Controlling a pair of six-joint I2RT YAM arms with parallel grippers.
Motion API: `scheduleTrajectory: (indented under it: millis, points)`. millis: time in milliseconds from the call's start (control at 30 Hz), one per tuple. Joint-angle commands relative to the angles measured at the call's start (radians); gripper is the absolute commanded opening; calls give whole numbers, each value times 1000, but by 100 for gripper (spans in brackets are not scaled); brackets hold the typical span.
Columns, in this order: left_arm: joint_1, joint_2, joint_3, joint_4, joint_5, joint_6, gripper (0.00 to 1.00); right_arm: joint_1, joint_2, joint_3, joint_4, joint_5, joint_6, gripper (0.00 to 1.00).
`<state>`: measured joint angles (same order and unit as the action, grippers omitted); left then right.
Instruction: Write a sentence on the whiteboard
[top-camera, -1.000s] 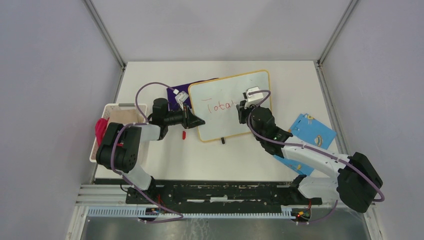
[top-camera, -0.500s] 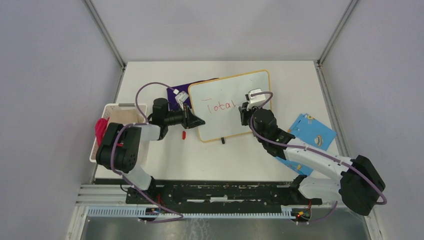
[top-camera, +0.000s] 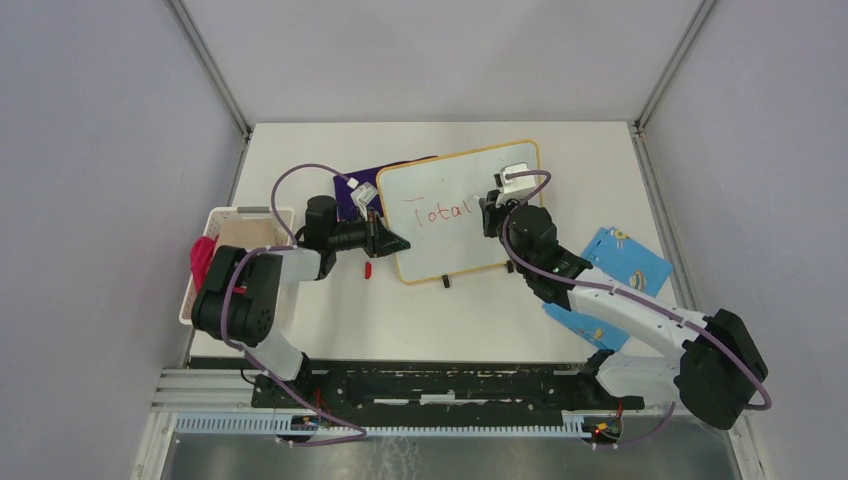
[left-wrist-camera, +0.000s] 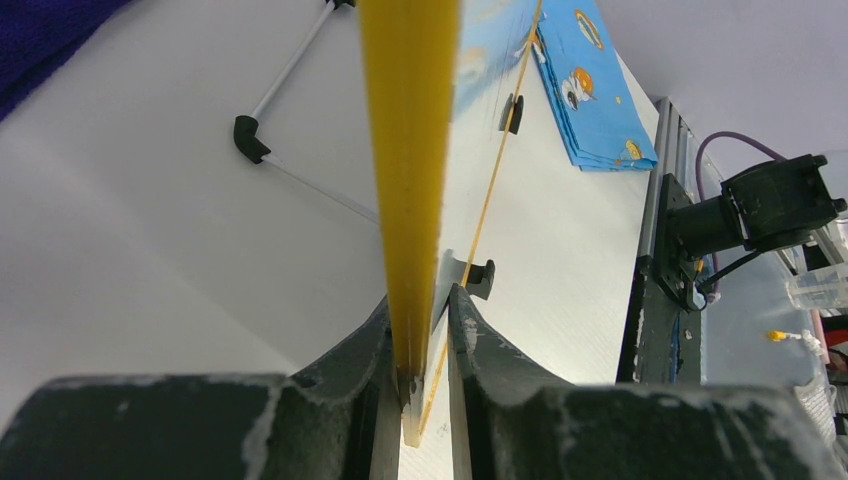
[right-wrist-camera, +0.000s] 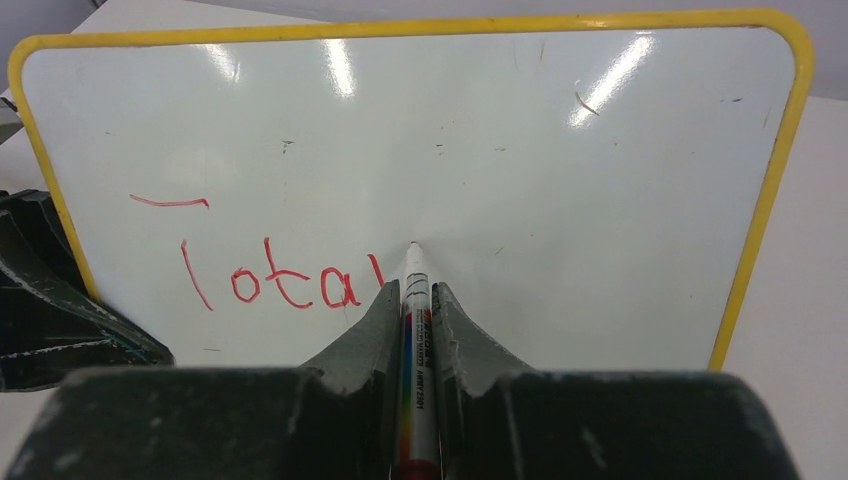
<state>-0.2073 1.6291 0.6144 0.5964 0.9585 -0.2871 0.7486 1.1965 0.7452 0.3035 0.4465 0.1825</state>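
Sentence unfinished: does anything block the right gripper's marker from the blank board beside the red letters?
Nothing visible: the glossy yellow-framed white board is bare right of the red letters, by the white marker.

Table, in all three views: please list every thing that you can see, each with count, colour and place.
whiteboard: one, white with yellow frame, far middle of the table
writing: one line, red, left half of the whiteboard
marker: one, white with striped label, tip at the whiteboard
small piece: one, red, near the whiteboard's left corner
dark cloth: one, purple-blue, behind the whiteboard's left edge
patterned cloth: one, light blue, right side, partly under the right arm
basket: one, white, left edge
table: one, white
left gripper: black, shut on the whiteboard's edge
right gripper: black, shut on the marker
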Motion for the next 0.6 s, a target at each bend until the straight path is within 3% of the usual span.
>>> scheduleTrajectory:
  millis: [0, 567]
  points:
    - [-3, 18, 4, -81, -148, 89, 2, -11, 16, 42, 31, -1, -8, 0]
    - [-3, 14, 5, -84, -152, 90, 2, -14, -15, -65, 39, -28, 32, 0]
